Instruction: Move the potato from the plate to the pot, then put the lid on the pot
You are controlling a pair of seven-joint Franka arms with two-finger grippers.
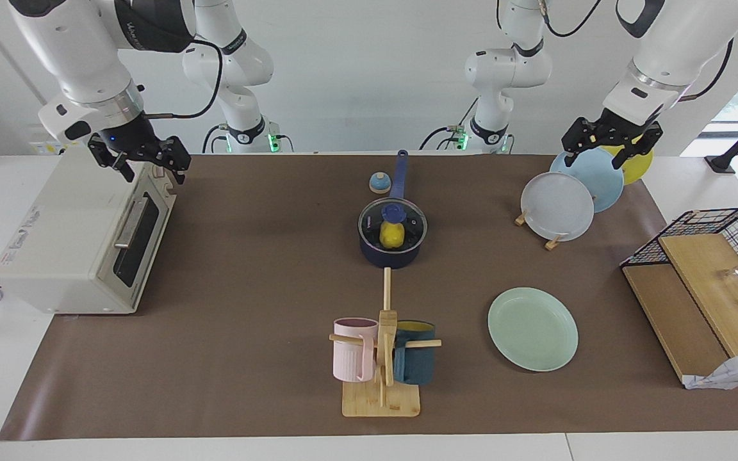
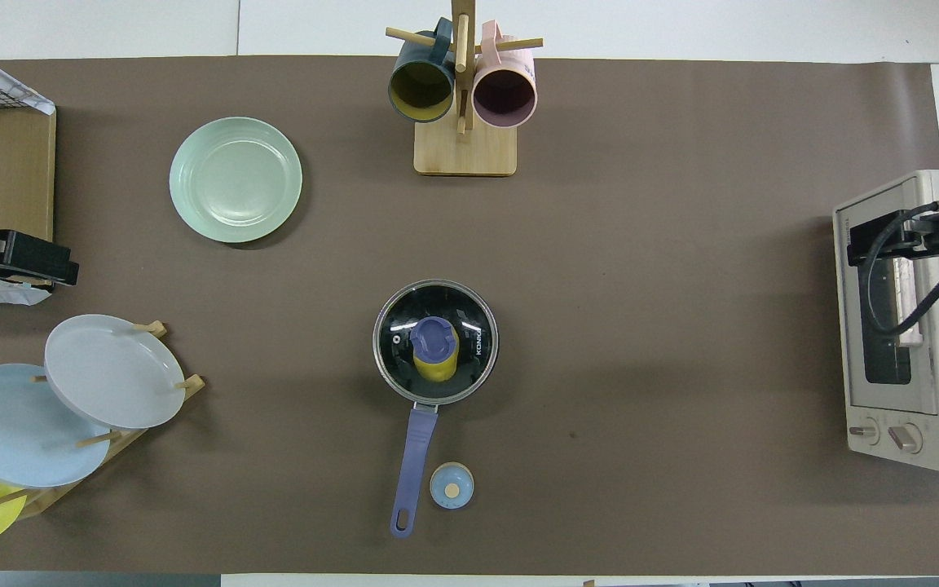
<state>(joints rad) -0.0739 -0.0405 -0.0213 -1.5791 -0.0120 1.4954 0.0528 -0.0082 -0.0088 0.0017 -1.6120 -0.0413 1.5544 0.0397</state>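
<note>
The dark navy pot (image 1: pixel 389 255) stands mid-table with its long blue handle (image 2: pixel 412 465) pointing toward the robots. The clear glass lid (image 1: pixel 407 221) with its blue knob (image 2: pixel 434 337) sits on the pot. The yellow potato (image 1: pixel 392 235) shows through the glass, inside the pot. The mint-green plate (image 1: pixel 532 328) lies bare, farther from the robots, toward the left arm's end. My left gripper (image 1: pixel 594 157) is open and empty, raised near the plate rack. My right gripper (image 1: pixel 151 169) is open and empty, raised over the toaster oven.
A small blue-and-tan dome (image 1: pixel 379 183) sits beside the pot's handle. A wooden mug tree (image 1: pixel 382 358) holds a pink and a teal mug. Upright plates stand on a rack (image 1: pixel 558 206). A toaster oven (image 1: pixel 81 237) and a wire basket with boards (image 1: pixel 708 269) flank the table.
</note>
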